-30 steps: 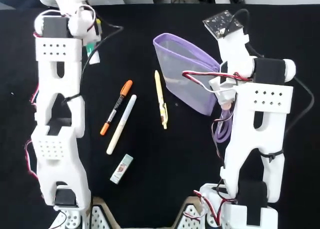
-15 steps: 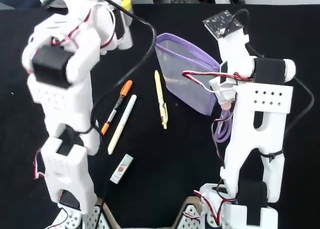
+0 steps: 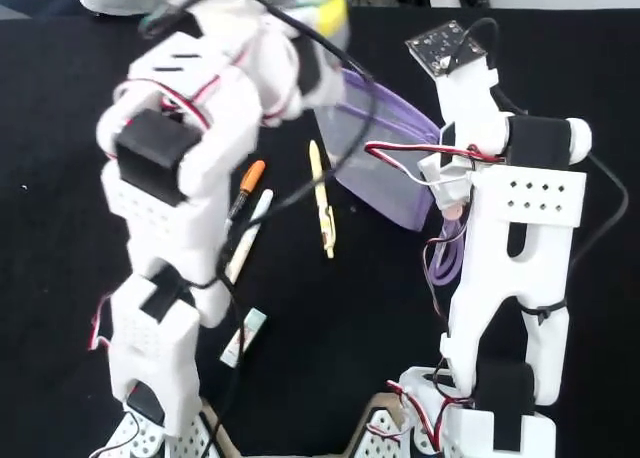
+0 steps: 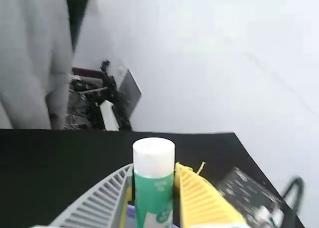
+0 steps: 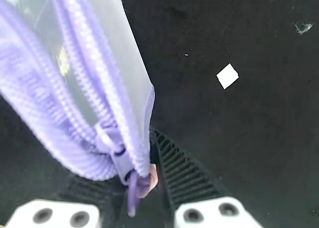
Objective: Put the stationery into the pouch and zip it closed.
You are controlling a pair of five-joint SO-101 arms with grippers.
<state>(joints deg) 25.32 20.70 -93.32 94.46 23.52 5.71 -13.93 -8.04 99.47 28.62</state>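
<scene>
Black bench point(image 3: 40, 228) from above: your translucent purple zip pouch point(image 3: 385, 168) sits just right of centre, with a yellow pen point(image 3: 322, 200) just left of it. On the left wrist, your left tool point(image 4: 154, 174) is clamped around an upright white-capped green glue stick point(image 4: 153, 153), raised off the bench. On the right wrist, your right tool point(image 5: 140, 175) pinches the pouch's zipper end.

Tight at the pouch point(image 3: 385, 168) mouth, open down the middle.
Far rim capped by the left gripper point(image 4: 153, 169) clamping a glue stick point(image 4: 153, 188); left arm point(image 3: 180, 168) slung over orange marker point(image 3: 252, 170) and white pen point(image 3: 258, 210); right side walled by the right arm point(image 3: 520, 218). Bare table point(image 3: 340, 328) between the arms, near of the yellow pen point(image 3: 322, 200).
</scene>
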